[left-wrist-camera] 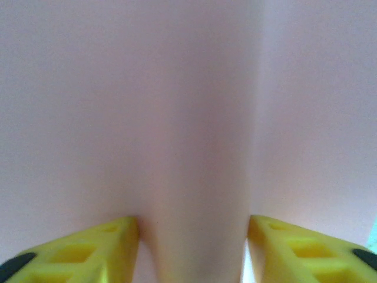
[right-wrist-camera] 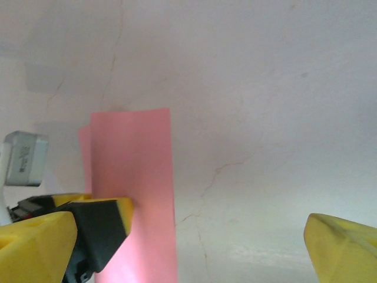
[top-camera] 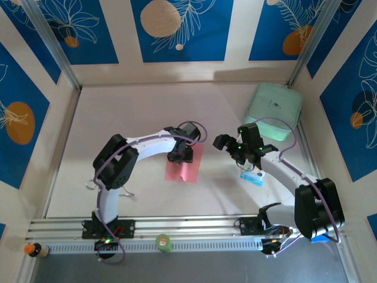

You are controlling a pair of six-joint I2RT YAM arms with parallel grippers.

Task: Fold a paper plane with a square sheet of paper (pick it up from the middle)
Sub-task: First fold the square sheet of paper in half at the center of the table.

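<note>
Near the counter's (top-camera: 118, 118) middle, the square sheet of paper (top-camera: 189, 168) humps into a ridge between the half-closed left fingers (left-wrist-camera: 88, 247); whether it is gripped I cannot tell. Right fingers (right-wrist-camera: 341, 247) are spread wide. Pickup step, I judge: next, pinch firmly, then lift.

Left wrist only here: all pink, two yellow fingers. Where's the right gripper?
Observer: Right gripper, jaws wide, hangs over the table right of the paper, clear of it.
Operator: Anything near it?
Observer: A small blue-and-white packet lies on the table just on its near side.
Operator: Paper flat?
Observer: Right wrist shows a narrow strip with a second layer's edge peeking out on one side; looks folded.
</note>
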